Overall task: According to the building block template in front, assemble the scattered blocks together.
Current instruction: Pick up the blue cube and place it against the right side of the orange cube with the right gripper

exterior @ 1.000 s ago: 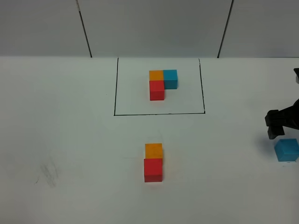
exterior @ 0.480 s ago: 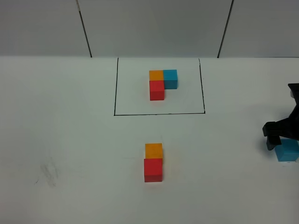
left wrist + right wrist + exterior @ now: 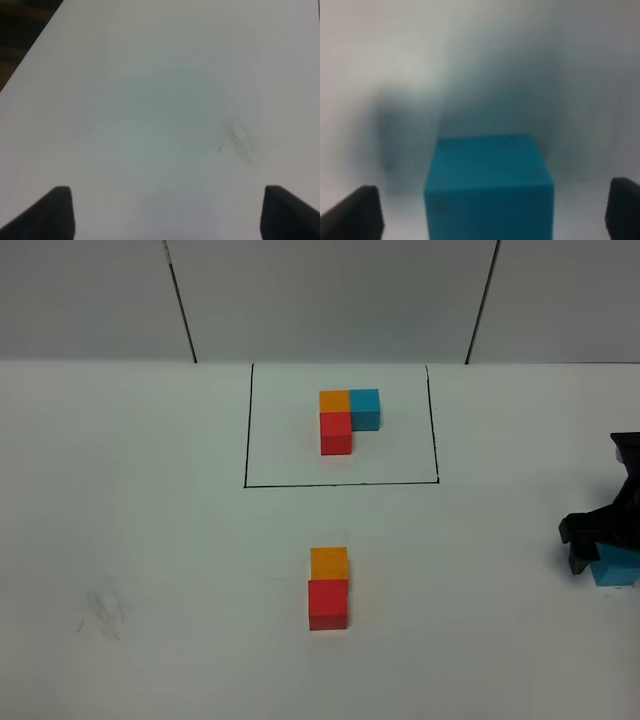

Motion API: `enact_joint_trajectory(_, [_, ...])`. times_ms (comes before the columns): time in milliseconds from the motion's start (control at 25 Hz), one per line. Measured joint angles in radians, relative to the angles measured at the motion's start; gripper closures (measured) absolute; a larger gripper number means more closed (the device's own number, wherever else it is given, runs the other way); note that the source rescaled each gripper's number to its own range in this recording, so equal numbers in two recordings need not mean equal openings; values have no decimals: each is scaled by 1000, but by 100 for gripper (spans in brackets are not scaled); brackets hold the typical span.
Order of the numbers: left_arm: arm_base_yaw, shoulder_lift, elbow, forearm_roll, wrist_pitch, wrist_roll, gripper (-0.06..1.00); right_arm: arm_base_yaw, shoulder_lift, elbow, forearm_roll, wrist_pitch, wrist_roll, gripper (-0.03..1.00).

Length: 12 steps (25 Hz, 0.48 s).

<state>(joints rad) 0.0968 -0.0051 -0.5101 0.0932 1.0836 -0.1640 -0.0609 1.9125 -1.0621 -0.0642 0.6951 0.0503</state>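
A white table (image 3: 150,540) carries the building block template (image 3: 345,418) at its far side, an L of orange, blue and red cubes inside a black drawn rectangle (image 3: 246,440). Near the middle, the orange block (image 3: 329,562) and red block (image 3: 328,603) touch. The light blue block (image 3: 615,568) sits well apart at the right edge, between the right gripper (image 3: 487,215)'s spread fingers, untouched. The left gripper (image 3: 169,214) hangs agape above the table.

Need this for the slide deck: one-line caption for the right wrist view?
Right hand open, fingers straddling the blue cube on the white table, not yet closed.
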Motion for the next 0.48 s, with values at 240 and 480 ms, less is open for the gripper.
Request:
enact_joint_trajectory(240, [0,0,0,0,0,0,12,0,1,0,0,0,-1,29])
enact_joint_trajectory(480, [0,0,0,0,0,0,12,0,1,0,0,14,-1,50])
